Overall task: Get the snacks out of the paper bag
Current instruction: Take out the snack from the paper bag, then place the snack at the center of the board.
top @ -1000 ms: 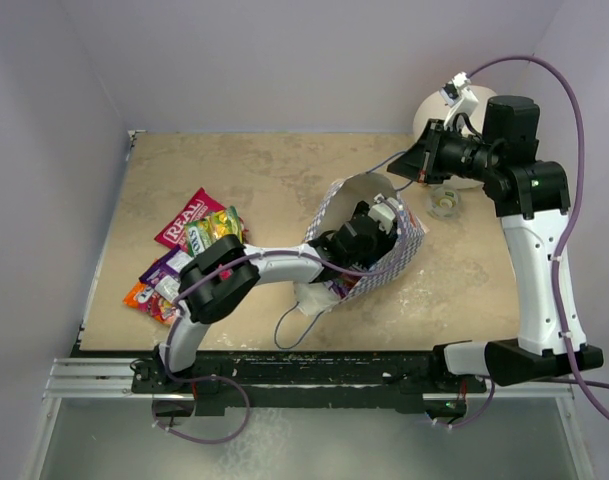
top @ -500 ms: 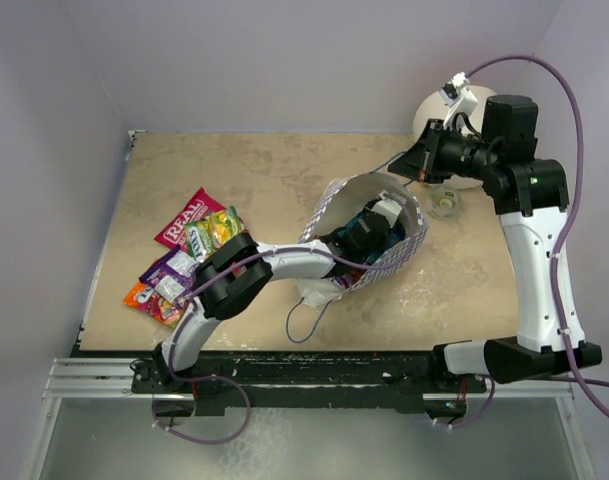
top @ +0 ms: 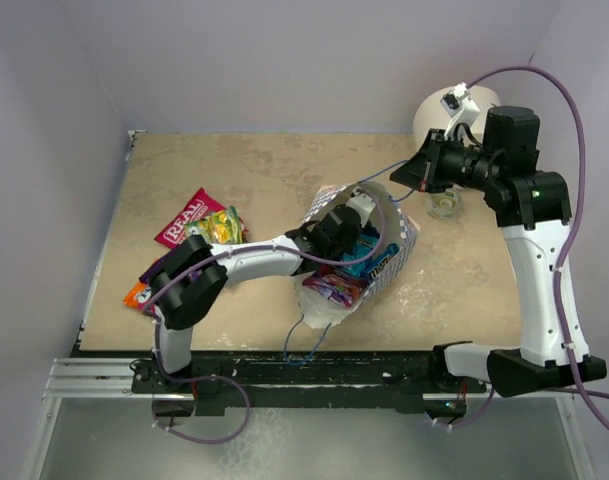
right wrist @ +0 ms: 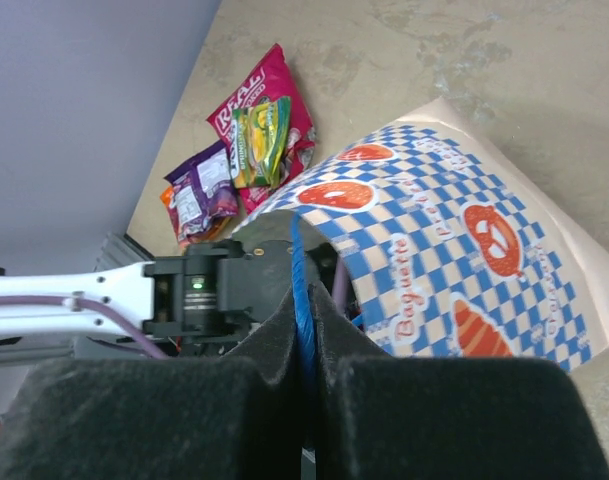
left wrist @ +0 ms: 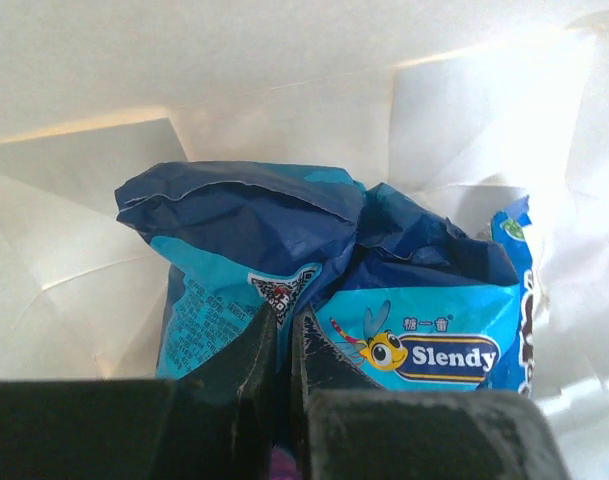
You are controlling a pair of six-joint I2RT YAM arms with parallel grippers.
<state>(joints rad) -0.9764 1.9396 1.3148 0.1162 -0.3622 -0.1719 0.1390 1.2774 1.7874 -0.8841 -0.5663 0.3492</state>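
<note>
Beige table [top: 244, 170] holds the paper bag [right wrist: 454, 260], where we see our left gripper [left wrist: 286, 320] inside, pinched on a blue packet [left wrist: 254, 240] stretching straight ahead, while the right gripper [right wrist: 306, 340] clamps the cord handle [right wrist: 299, 270].

From above, the left hand [top: 349, 225] reaches into the bag [top: 408, 238], and its fingertips are out of sight. In the wrist view its fingers [left wrist: 252, 370] cover the lower part of the blue packet [left wrist: 254, 230]; they may be pinching it. The right hand [right wrist: 304, 320] hides the lower end of the cord [right wrist: 298, 270].
</note>
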